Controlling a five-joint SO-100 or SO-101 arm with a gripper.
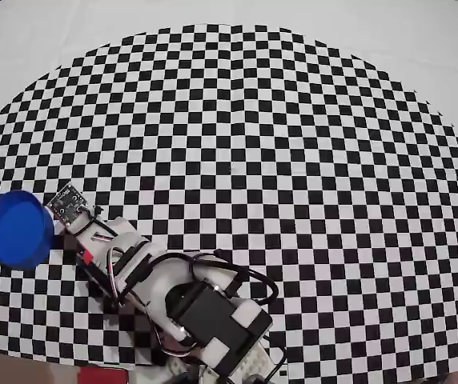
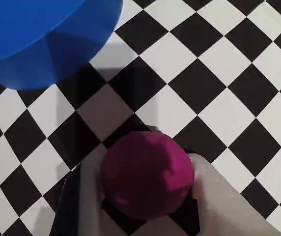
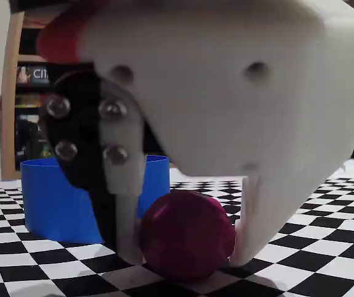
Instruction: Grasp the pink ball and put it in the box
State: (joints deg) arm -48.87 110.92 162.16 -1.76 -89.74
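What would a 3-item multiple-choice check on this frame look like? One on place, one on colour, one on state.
1. Where is the pink ball?
A. inside the box
B. between the fingers, outside the box
C. alone at the far edge of the checkered mat

2. What colour is the box?
A. blue
B. green
C. white

3. What state is the gripper in?
A. wide open with nothing between its fingers
B. hovering over the box
C. closed on the ball, low at the mat

Answers:
1 B: the wrist view shows the ball framed by the fingers, with the box apart at the upper left.
2 A: the box is bright blue in all views.
3 C: the fixed view shows a finger on each side of the ball, down by the checkered mat.
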